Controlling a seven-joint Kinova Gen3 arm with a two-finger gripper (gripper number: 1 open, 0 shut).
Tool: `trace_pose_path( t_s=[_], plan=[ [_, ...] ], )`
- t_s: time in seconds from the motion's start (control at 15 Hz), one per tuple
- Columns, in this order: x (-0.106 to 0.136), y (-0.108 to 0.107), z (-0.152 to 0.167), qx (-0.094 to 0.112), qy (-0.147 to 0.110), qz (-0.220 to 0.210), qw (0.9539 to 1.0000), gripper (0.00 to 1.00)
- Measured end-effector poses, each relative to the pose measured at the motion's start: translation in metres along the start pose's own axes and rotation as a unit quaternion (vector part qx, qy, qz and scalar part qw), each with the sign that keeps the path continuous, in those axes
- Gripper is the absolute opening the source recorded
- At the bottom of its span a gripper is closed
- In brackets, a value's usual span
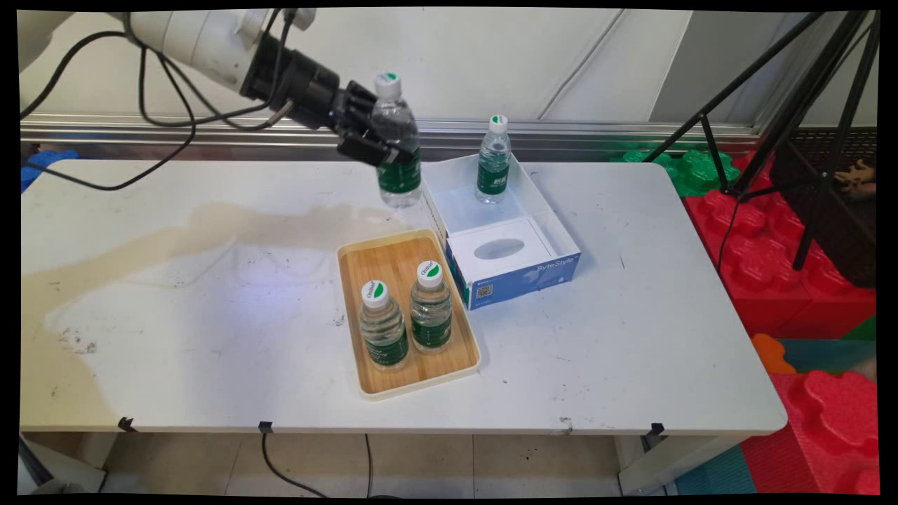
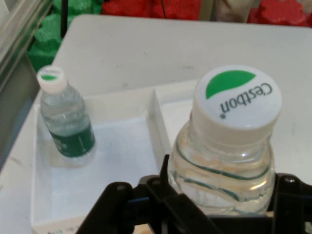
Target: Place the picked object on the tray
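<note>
While the gripper (image 1: 382,144) clamps a water bottle (image 1: 397,140) between its jaws, the bottle hangs upright above the table (image 1: 210,294), beside the white box's (image 1: 551,224) far left corner.

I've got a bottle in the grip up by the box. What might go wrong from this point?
1. The black end effector grips the clear green-labelled water bottle around its upper body, in the air; smooth plastic might slip.
2. It hangs beside the left wall of the white-and-blue cardboard box; a low sideways move may clip it.
3. Another small water bottle stands upright in the box's far compartment and might topple if bumped.
</note>
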Motion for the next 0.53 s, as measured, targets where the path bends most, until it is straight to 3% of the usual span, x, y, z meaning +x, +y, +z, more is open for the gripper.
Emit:
trace_pose_path(
  t_s=[0.53],
  plan=[
    [-0.041,0.023,0.016,-0.026,-0.032,0.004,0.9991,0.0]
  ],
)
